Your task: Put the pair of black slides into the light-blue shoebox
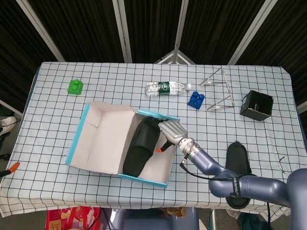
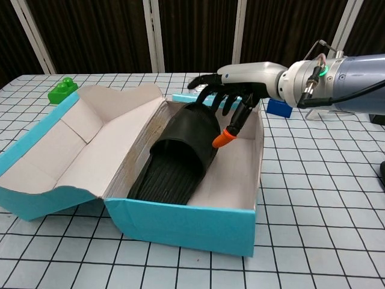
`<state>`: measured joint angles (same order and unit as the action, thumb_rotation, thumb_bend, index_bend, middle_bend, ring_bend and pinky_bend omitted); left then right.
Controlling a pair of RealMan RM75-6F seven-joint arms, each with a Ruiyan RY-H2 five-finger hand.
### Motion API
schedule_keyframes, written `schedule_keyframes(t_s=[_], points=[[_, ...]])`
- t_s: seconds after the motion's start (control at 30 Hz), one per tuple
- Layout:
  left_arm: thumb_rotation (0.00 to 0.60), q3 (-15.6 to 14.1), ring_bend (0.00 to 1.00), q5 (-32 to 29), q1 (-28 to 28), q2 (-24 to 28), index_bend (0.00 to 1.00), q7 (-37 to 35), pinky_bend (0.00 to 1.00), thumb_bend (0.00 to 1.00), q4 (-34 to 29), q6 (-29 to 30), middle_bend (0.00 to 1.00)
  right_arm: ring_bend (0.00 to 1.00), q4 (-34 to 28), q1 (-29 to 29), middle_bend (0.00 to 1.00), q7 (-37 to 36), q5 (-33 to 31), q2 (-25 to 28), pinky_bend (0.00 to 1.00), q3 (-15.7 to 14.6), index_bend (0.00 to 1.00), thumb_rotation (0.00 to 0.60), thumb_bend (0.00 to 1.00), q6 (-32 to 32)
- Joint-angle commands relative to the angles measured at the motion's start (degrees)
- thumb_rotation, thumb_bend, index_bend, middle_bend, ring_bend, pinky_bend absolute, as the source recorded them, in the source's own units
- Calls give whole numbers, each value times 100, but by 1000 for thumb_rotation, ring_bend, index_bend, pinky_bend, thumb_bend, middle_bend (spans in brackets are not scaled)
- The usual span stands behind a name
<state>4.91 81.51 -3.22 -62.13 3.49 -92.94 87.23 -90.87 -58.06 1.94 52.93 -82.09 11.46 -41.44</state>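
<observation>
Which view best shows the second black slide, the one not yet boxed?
The head view: the second black slide lies sole-up on the table, right of the light-blue shoebox, fully visible apart from its middle part behind the arm. The chest view catches only a dark sliver at its right edge.
</observation>
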Motion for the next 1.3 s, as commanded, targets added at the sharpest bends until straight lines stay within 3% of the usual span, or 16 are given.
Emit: schedule_keyframes(t_s=[0.03, 0.33, 0.5, 0.57, 0.7, 0.77, 0.87, 1.3], points=[[600, 2, 0, -5, -3, 1, 169, -3, 38, 87, 2, -6, 48, 99, 1, -3, 116, -64, 99, 15, 116, 25, 104, 600, 127, 93], [600, 4, 0, -8, 0, 6, 172, -21, 38, 87, 7, -3, 48, 76, 26, 39, 106, -105, 226, 4, 99, 71, 105, 600, 127, 80], [600, 2, 0, -14, -11, 1, 171, -13, 39, 86, 6, -27, 48, 107, -255, 150, 106, -152, 302, 118, 103, 152, 107, 600, 127, -105], [600, -4, 0, -2, -11, 0, 171, -4, 39, 87, -5, -25, 48, 186, -322, 175, 108, -138, 391, 99, 156, 166, 133, 600, 126, -186], [600, -7, 0, 10, -1, 3, 172, -1, 38, 87, -18, -2, 48, 376, -318, 229, 169, -149, 614, -72, 474, 185, 230, 600, 133, -397], [600, -8, 0, 5, 1, 4, 172, 1, 38, 87, -19, -4, 48, 435, -263, 264, 214, -284, 830, -200, 570, 192, 280, 600, 184, -459], [600, -8, 0, -3, -3, 4, 172, 1, 39, 87, -17, -17, 48, 469, -154, 272, 237, -458, 1041, -285, 577, 202, 284, 600, 246, -424], [600, -4, 0, -19, -3, 19, 174, -27, 39, 87, -11, -29, 48, 499, 355, 119, 275, -468, 1018, -674, 577, 183, 297, 600, 250, -114]])
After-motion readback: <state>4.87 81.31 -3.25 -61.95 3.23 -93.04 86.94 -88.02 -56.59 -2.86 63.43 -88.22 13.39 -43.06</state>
